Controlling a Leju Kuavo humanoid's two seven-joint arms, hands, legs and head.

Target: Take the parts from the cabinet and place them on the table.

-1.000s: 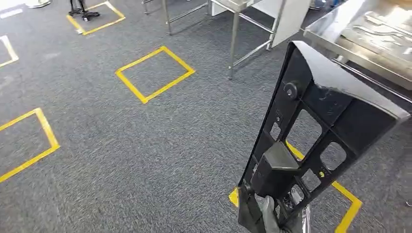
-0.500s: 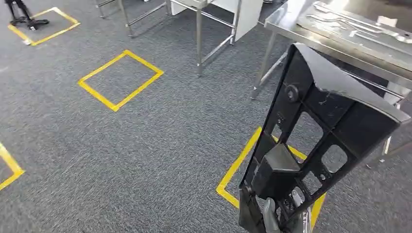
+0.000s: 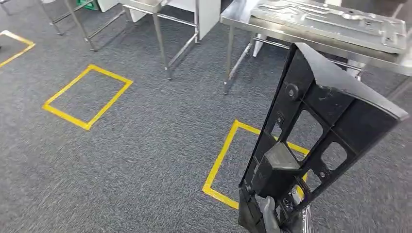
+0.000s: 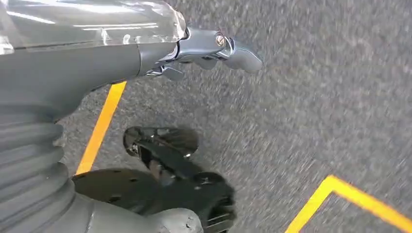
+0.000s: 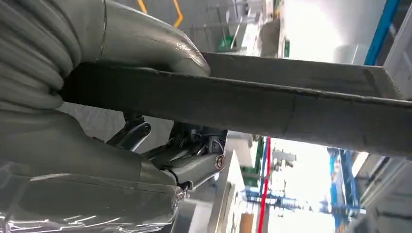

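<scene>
My right hand grips the lower end of a large black plastic part, a ribbed panel with several cut-outs, held upright and leaning to the right in the head view. In the right wrist view the part's dark edge runs across the picture, with my right hand wrapped around it. Ahead at the upper right stands the steel table, carrying a flat grey metal plate. My left hand hangs over the grey carpet with its fingers stretched out and nothing in them.
Yellow tape squares mark the carpet: one at the left, another just in front of the table. A second steel frame with a white panel stands left of the table.
The whole view has shifted as the camera turned: the steel table came from the right edge towards the top centre and the floor squares slid left. The black part sits in my right hand as before.
</scene>
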